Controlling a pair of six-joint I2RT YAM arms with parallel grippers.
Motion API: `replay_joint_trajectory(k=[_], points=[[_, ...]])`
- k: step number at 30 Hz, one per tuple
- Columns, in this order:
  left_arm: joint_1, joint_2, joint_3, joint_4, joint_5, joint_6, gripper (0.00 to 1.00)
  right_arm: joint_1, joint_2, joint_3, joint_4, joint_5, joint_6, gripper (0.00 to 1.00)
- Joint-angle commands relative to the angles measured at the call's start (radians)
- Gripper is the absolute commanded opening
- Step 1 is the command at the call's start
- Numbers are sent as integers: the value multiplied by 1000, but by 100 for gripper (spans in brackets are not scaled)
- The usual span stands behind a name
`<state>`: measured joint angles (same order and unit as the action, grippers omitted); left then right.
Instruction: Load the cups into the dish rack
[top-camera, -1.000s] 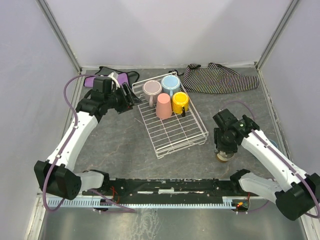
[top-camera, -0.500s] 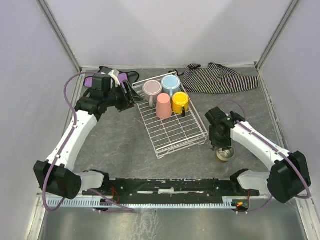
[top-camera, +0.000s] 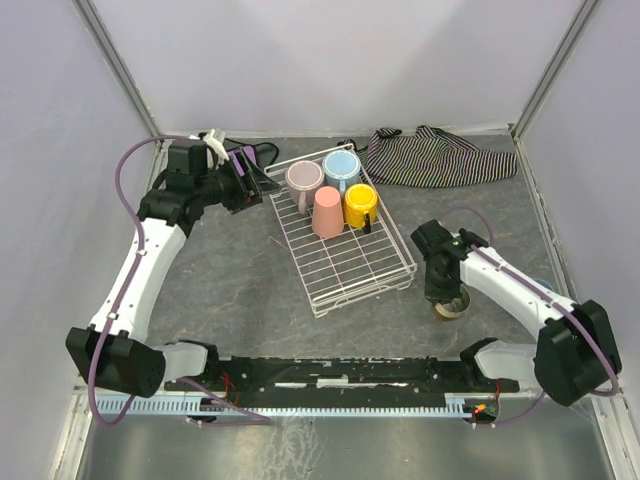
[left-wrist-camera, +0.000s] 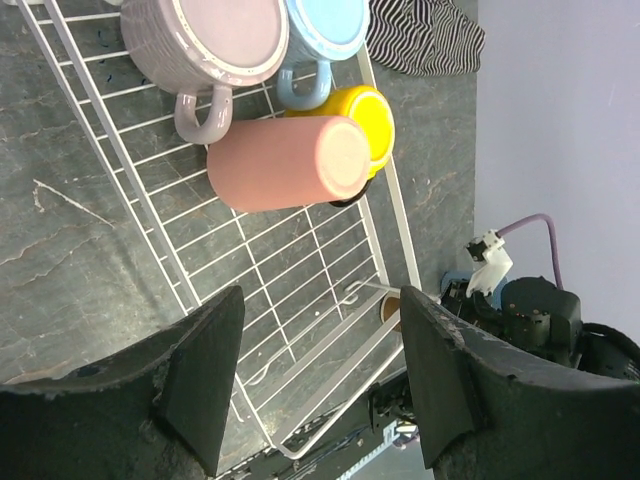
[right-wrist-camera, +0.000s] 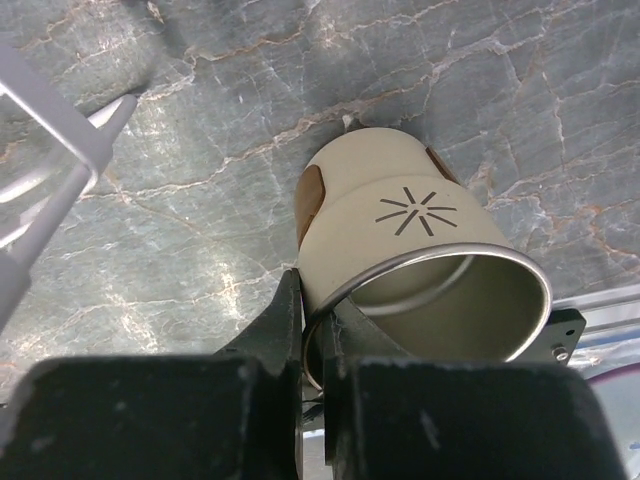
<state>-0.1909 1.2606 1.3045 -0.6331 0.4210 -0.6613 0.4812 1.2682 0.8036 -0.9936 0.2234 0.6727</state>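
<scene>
The white wire dish rack (top-camera: 352, 262) lies mid-table. At its far end sit a pale pink mug (top-camera: 304, 178), a light blue mug (top-camera: 341, 165), a yellow mug (top-camera: 360, 204) and a salmon tumbler (top-camera: 327, 212). The left wrist view shows them too: pink mug (left-wrist-camera: 205, 40), tumbler (left-wrist-camera: 280, 165). My left gripper (top-camera: 258, 186) hangs open and empty by the rack's far left corner. Right of the rack, my right gripper (right-wrist-camera: 312, 310) is shut on the rim of a small metal-rimmed cup (right-wrist-camera: 400, 220), one finger inside and one outside. The cup (top-camera: 452, 307) is mostly hidden under the wrist.
A striped cloth (top-camera: 430, 155) lies at the back right, and a purple cloth (top-camera: 252, 154) at the back left behind my left wrist. Grey walls close in both sides. The arm bases and a black rail (top-camera: 340, 372) run along the near edge.
My right gripper has come down over the metal cup and shut on its rim. My left arm has risen a little by the rack, still open.
</scene>
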Motion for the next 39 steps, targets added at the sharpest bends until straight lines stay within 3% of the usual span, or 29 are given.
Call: replay_joint_trajectory(k=[1, 4, 9, 13, 16, 18, 21, 26, 35, 39], points=[[3, -15, 8, 48, 82, -8, 70, -3, -92, 52, -71, 27, 36, 1], [4, -25, -72, 140, 203, -87, 71, -4, -163, 144, -165, 33, 24, 1], [0, -56, -247, 471, 392, -331, 73, -4, -239, 368, -236, -67, -6, 1], [-18, -59, -313, 638, 459, -453, 75, -3, -261, 540, -249, -145, -29, 1], [-38, -56, -385, 858, 486, -560, 76, -4, -279, 589, -168, -291, -43, 1], [-71, -48, -432, 1037, 482, -758, 78, -4, -282, 577, -58, -436, -26, 0], [-159, -9, -446, 1205, 460, -885, 79, -4, -300, 507, 168, -614, 58, 1], [-253, 34, -415, 1211, 415, -893, 86, -3, -297, 427, 470, -748, 164, 0], [-314, 40, -445, 1186, 352, -891, 87, -5, -234, 400, 691, -799, 230, 1], [-324, 48, -482, 1266, 319, -956, 87, -5, -216, 371, 779, -818, 290, 1]])
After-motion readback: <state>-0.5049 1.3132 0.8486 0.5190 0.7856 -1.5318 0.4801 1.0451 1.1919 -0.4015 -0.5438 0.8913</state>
